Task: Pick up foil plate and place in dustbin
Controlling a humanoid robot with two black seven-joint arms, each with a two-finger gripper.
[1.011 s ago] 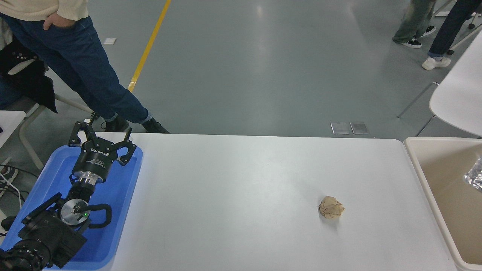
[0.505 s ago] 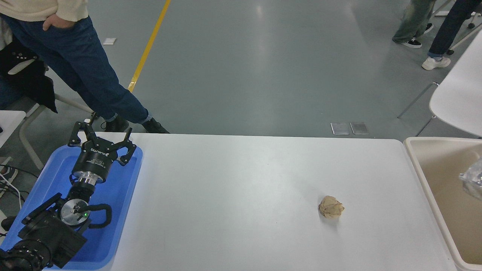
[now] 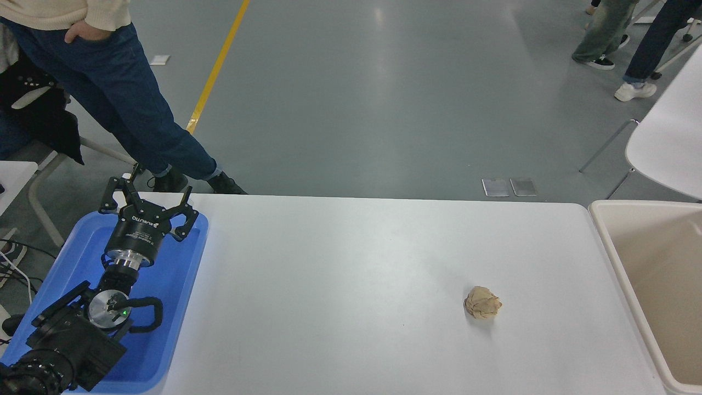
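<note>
The cream-beige dustbin (image 3: 609, 237) stands at the table's right end, partly cut off by the picture's edge. The foil plate is out of view; nothing silver shows in the visible part of the bin. My left gripper (image 3: 149, 196) is open and empty, parked over the blue tray at the lower left. My right arm and gripper are out of view.
A crumpled brown paper ball (image 3: 482, 302) lies on the white table (image 3: 351, 285) right of centre. A flat blue tray (image 3: 181, 285) sits under the left arm. A person in jeans (image 3: 126, 104) stands at the far left. A white chair (image 3: 666, 137) stands at the right.
The silver foil seen at the right edge over the dustbin has dropped and gone out of view. The left arm has not moved.
</note>
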